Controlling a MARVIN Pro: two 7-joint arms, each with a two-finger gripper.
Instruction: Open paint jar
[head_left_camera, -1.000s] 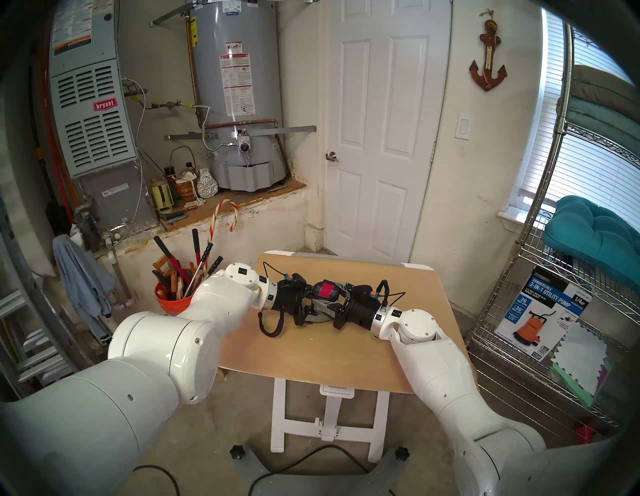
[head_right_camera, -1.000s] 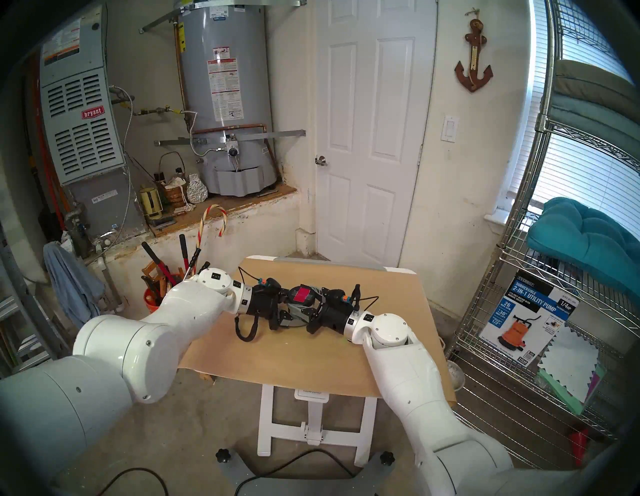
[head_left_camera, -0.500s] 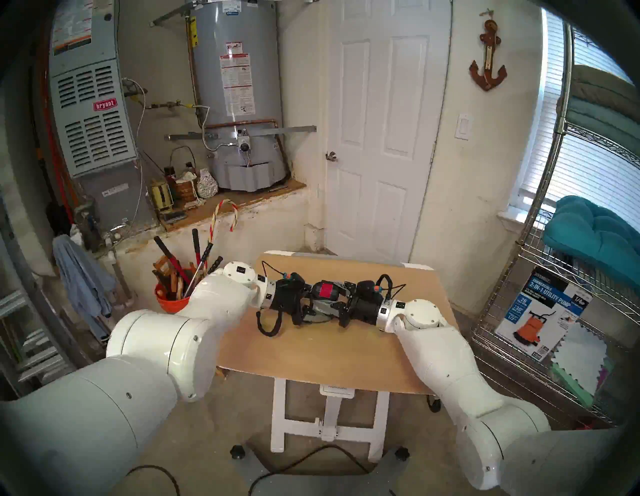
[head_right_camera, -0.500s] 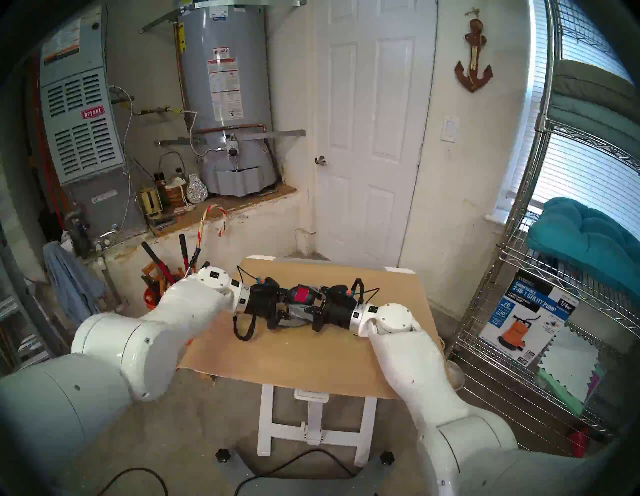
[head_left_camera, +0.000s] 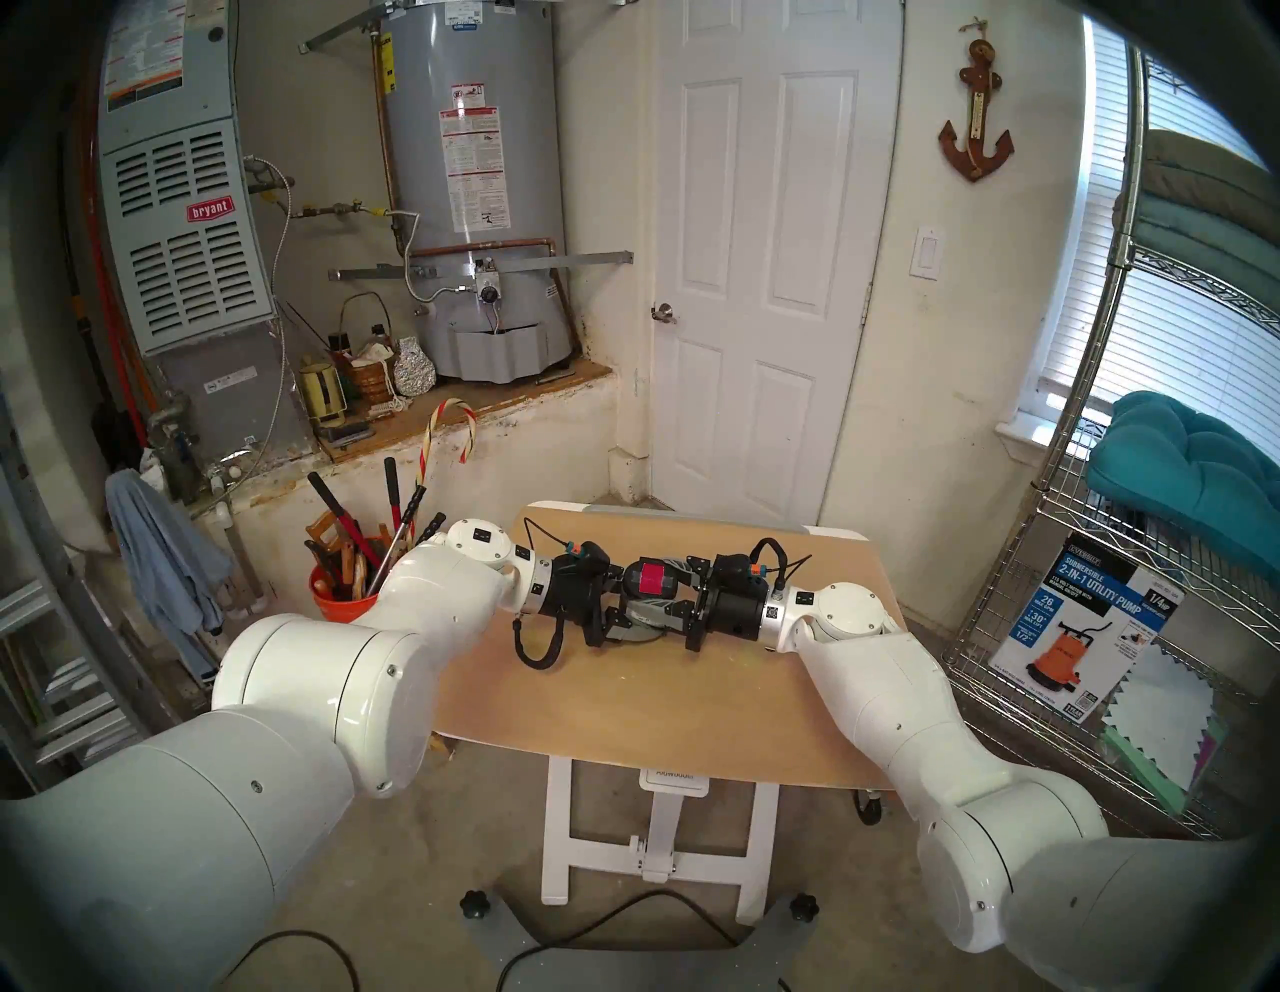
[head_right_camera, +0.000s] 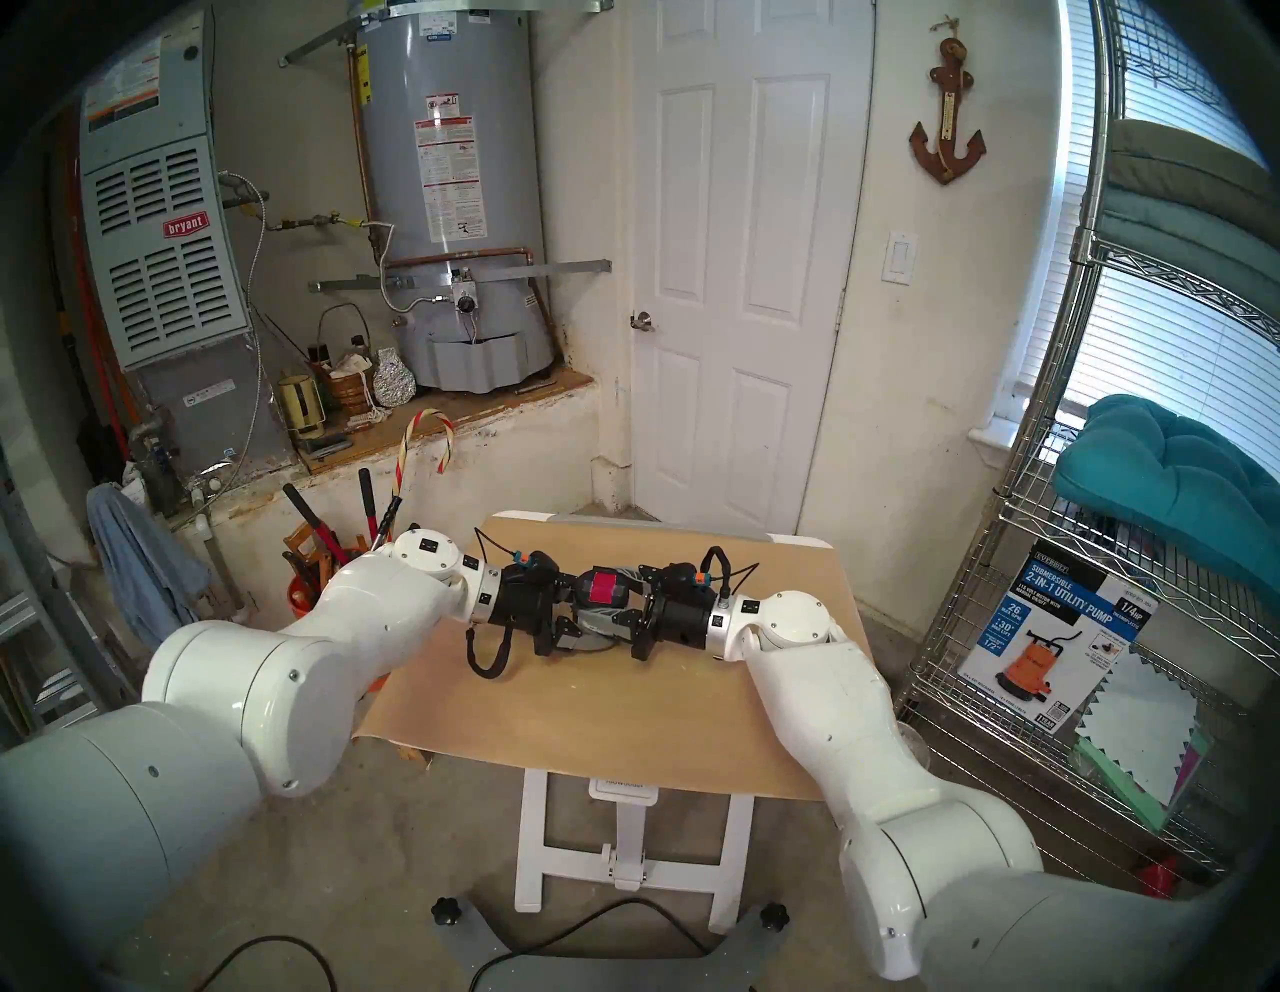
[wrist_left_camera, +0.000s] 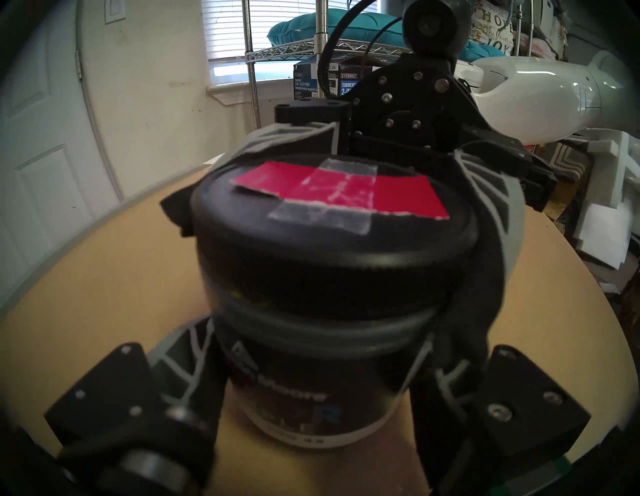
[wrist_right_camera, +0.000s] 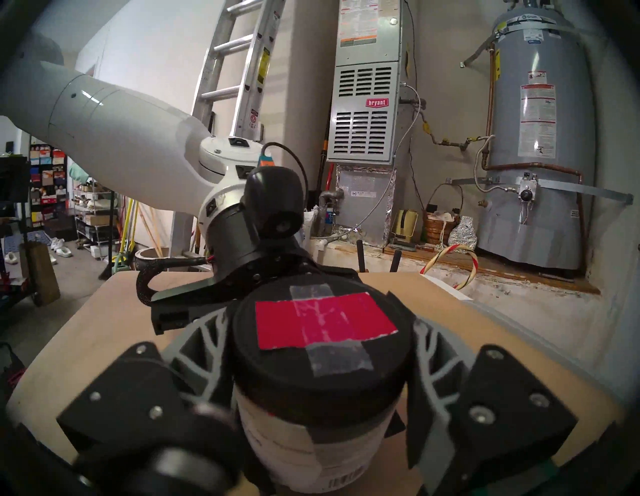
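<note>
Black lid (wrist_right_camera: 322, 350) clamped by right gripper (wrist_right_camera: 322, 363); left gripper (wrist_left_camera: 311, 374) clamps paint jar (wrist_left_camera: 304, 408) mid-table (head_left_camera: 623, 713).

Upright paint jar (wrist_right_camera: 322, 446), black lid (wrist_right_camera: 322, 346) on, red patch.

My two head views look down from above and behind both arms onto the table (head_left_camera: 644, 700), facing the white door (head_left_camera: 755, 263), and they show nearly the same picture with the jar (head_left_camera: 647, 589) mid-table. My left wrist view sits very close to that jar (wrist_left_camera: 329, 277), low over the tabletop, facing the wire shelf (wrist_left_camera: 322, 52) and window. My right wrist view is just as close on the opposite side, facing the water heater (wrist_right_camera: 540, 138); both wrist views share the jar's lid (wrist_right_camera: 322, 346).
</note>
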